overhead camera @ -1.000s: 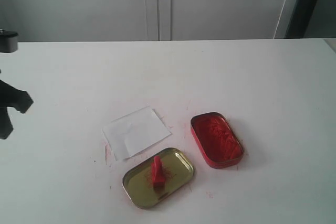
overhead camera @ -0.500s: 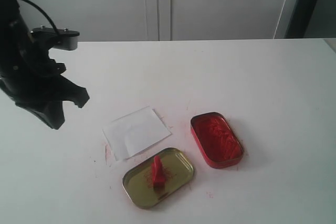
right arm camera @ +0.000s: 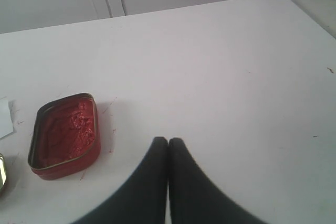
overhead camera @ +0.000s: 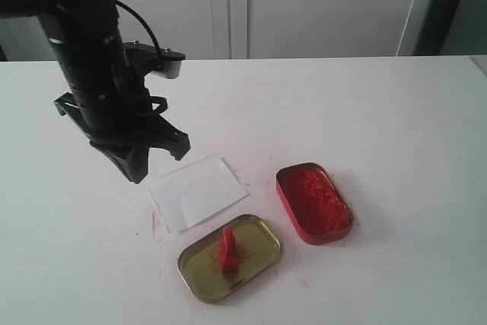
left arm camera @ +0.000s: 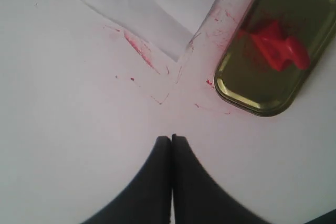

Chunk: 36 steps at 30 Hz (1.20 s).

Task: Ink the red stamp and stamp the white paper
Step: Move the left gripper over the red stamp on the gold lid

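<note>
Left gripper (overhead camera: 135, 170): jaws pressed together with no gap and nothing held. In the left wrist view (left arm camera: 171, 139) the two dark fingers meet at the tips. It points down over bare table (overhead camera: 365, 104), just left of the paper's left corner.
Smears (left arm camera: 139, 51): thin red streaks and specks on the table along the paper's near edge, between paper and lid.
Paper (overhead camera: 198, 191): a white sheet lying flat, turned at an angle to the table edge, with a faint fold. It is just behind the lid and left of the tin. No mark is legible on it (left arm camera: 152, 1).
Lid (overhead camera: 199, 266): a gold tray, open side up and dusted with red, nearest the front and close to the paper's corner (left arm camera: 247, 90).
Stamp (overhead camera: 227, 249): all red, standing upright inside the lid near the middle, well apart from both grippers (left arm camera: 276, 50).
Tin (overhead camera: 319, 236): a red tin, open and full of rough red ink, right of the lid and paper and apart from both (right arm camera: 63, 170).
Right gripper (right arm camera: 168, 141): fingers closed against each other and empty, over bare table and apart from the tin. The exterior view does not show it.
</note>
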Motion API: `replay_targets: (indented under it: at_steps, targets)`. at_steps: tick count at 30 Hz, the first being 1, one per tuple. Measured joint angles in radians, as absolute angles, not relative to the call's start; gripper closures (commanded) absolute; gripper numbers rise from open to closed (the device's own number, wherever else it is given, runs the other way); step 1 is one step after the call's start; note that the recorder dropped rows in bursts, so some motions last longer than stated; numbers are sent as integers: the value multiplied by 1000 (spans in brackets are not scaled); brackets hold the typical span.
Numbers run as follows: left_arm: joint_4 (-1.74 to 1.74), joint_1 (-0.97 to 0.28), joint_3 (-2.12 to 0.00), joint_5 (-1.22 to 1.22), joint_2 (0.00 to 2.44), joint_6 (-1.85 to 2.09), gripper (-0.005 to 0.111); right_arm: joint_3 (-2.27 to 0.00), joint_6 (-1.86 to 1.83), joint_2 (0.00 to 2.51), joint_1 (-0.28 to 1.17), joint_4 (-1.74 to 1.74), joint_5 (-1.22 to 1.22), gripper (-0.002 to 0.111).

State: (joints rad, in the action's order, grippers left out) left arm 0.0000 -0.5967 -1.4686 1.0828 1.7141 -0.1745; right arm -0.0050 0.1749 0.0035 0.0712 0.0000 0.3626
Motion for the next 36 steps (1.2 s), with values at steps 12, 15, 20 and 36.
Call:
replay_targets:
  at_steps: [12,15,20,36]
  targets:
    - [5,-656,-1614,1125,1859,-179,107,-5,175,3,71,0,363,108]
    - [8,-680,-1632,1125,1884,-186,107,-5,175,3,71,0,363,108]
    - [8,-720,-1637,1125,1908,-240,107,-5,175,3,71,0,363,108]
    - [-51,-755,-1637,1096,1910,-341,107,-5,175,3,71,0,363,108]
